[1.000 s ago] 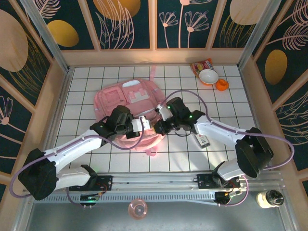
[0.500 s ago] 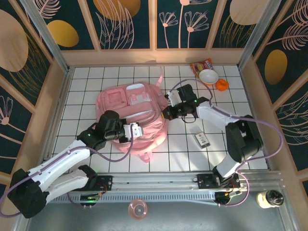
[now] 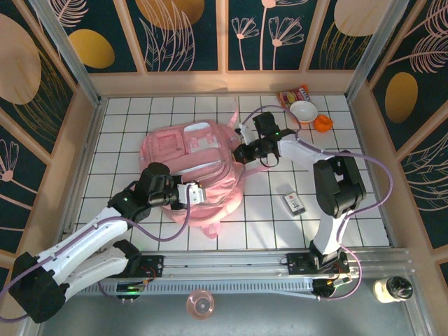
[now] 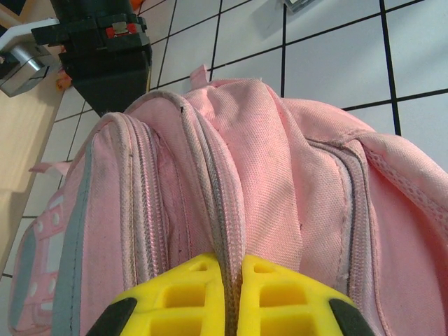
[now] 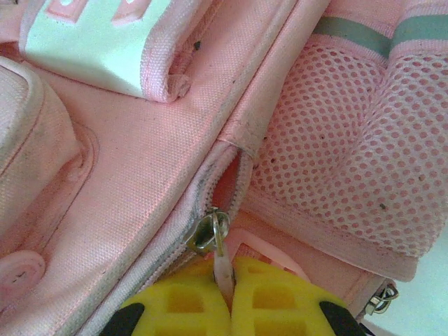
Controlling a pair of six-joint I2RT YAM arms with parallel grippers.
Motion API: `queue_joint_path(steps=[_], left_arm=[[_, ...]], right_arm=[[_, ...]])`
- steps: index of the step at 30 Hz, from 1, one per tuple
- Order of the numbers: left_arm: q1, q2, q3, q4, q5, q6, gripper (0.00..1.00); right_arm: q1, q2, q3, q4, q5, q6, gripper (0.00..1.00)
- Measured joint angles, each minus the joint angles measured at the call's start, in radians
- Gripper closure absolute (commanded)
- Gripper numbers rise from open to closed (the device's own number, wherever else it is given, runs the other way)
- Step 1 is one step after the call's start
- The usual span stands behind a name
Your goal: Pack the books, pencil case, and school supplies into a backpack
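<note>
One backpack point(image 3: 183, 157): pink and lying flat on the white tiled table point(image 3: 350, 210). It stretches between the left gripper point(image 3: 197, 192) and the right gripper point(image 3: 239, 152), and both have hold of it.
Right gripper: its yellow fingers point(image 5: 273, 294) are pressed together on the pink pull tab point(image 5: 221, 262). The metal zip slider point(image 5: 208, 234) sits just ahead of the fingertips, with a mesh pocket point(image 5: 336, 140) further ahead and to the right.
Left gripper: its yellow fingers point(image 4: 189, 294) are closed, pinching a raised fold of the bag's fabric beside a zip seam.
Labelled item point(image 3: 295, 203): small and dark with a white label. It lies on bare tiles well apart from the bag, on the near side of the right gripper.
Far corner: a white bowl point(image 3: 303, 110), a small orange object point(image 3: 323, 124) and a snack packet point(image 3: 292, 93) sit beyond the right gripper.
</note>
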Motion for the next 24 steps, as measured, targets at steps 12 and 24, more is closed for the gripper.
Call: queue_joint_path(steps=[12, 24], left_arm=[[0.007, -0.022, -0.058, 0.087, -0.058, -0.014, 1.0], [0.11, 0.024, 0.059, -0.103, 0.034, -0.014, 0.32]], right_arm=[[-0.044, -0.189, -0.23, 0.127, 0.019, 0.031, 1.0], [-0.025, -0.319, -0.371, 0.209, 0.1, 0.054, 1.0]])
